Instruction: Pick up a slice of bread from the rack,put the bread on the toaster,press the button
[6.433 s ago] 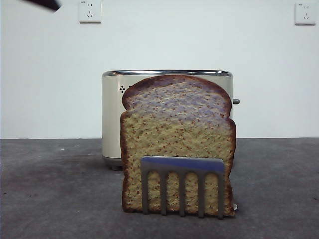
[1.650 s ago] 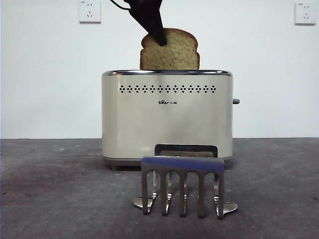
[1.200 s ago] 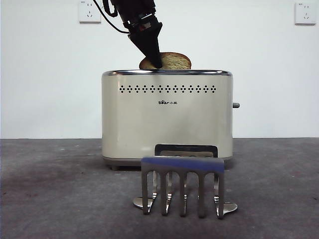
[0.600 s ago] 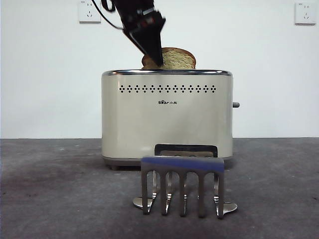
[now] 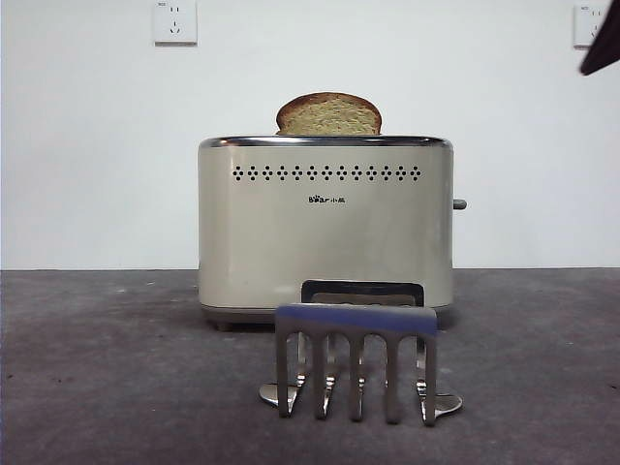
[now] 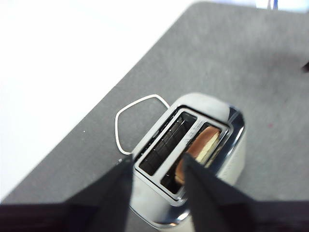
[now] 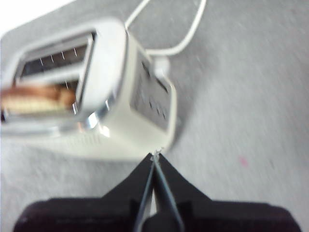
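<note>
The slice of bread (image 5: 327, 114) stands in the cream toaster (image 5: 325, 232), only its domed top showing above the chrome rim. In the left wrist view it (image 6: 202, 148) sits in one of the two slots. My left gripper (image 6: 157, 175) is open and empty, high above the toaster (image 6: 227, 145). My right gripper (image 7: 154, 158) is shut and empty, above the table next to the toaster's narrow end (image 7: 149, 99); it shows as a black tip (image 5: 603, 46) in the front view. The button (image 5: 459, 204) juts from the toaster's right end. The steel rack (image 5: 354, 358) stands empty in front.
A white power cord (image 6: 120, 126) loops on the grey table behind the toaster; it also shows in the right wrist view (image 7: 189, 35). Two wall sockets (image 5: 174, 21) sit high on the white wall.
The left gripper let go of the slice and rose out of the front view. The slice stays in the slot. A black gripper tip has come in at the top right corner.
</note>
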### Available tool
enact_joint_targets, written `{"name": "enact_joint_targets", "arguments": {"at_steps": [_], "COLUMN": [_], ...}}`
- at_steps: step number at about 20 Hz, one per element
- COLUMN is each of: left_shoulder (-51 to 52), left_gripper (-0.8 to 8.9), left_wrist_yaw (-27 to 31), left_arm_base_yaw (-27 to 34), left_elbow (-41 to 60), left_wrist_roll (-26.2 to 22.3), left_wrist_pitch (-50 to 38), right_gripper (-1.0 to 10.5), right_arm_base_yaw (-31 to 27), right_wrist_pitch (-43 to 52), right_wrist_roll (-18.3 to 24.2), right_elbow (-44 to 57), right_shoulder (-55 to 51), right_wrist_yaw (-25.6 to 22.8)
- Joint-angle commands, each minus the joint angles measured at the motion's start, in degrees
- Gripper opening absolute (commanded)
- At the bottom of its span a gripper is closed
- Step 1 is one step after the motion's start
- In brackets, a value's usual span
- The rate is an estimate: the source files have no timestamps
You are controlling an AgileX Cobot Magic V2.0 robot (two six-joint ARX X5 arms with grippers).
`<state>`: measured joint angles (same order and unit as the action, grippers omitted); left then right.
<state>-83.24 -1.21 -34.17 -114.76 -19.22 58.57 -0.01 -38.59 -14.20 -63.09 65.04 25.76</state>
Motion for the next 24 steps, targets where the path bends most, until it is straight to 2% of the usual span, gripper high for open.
{"name": "enact_joint_targets", "arguments": {"at_steps": [1,5,7,11,14,19,24], "left_shoulder": [1.44,2.05,2.12,3.89,7.61,13.0,13.94], "left_gripper": [-0.09,-0.09,-0.09,-0.09,-0.09,-0.09,-0.09], "left_wrist_yaw": [-0.33,-0.31,-0.33,-0.39,-0.72,-0.7,-0.72], "left_arm_base_yaw": [0.02,0.02,0.02,0.02,-0.02,0.04,-0.02], "left_elbow": [0.22,0.24,1.18,2.97,8.81,18.67,20.24], "left_wrist_roll": [7.89,11.76,13.81,16.59,18.64,20.63,21.46], "left_wrist_pitch": [2.62,16.2,17.11,17.14,17.14,17.11,17.14], "right_gripper": [-0.1,-0.1,-0.1,-0.1,-0.1,-0.1,-0.1], "right_arm_base_yaw": [-0.02,-0.07,-0.07,-0.46,-0.81,-0.76,-0.7], "right_wrist_pitch": [2.69,6.58,7.98,10.71,12.66,16.2,17.86], "right_wrist_roll": [-0.59,-2.29,-2.34,-2.75,-3.65,-5.14,-5.57], "right_elbow": [-3.98,-11.23,-13.77,-16.5,-17.22,-17.44,-17.42], "right_shoulder": [5.75,17.66,23.39,31.89,36.35,41.03,43.89], "right_wrist_yaw": [2.4,10.71,13.97,16.74,19.28,20.79,22.36]}}
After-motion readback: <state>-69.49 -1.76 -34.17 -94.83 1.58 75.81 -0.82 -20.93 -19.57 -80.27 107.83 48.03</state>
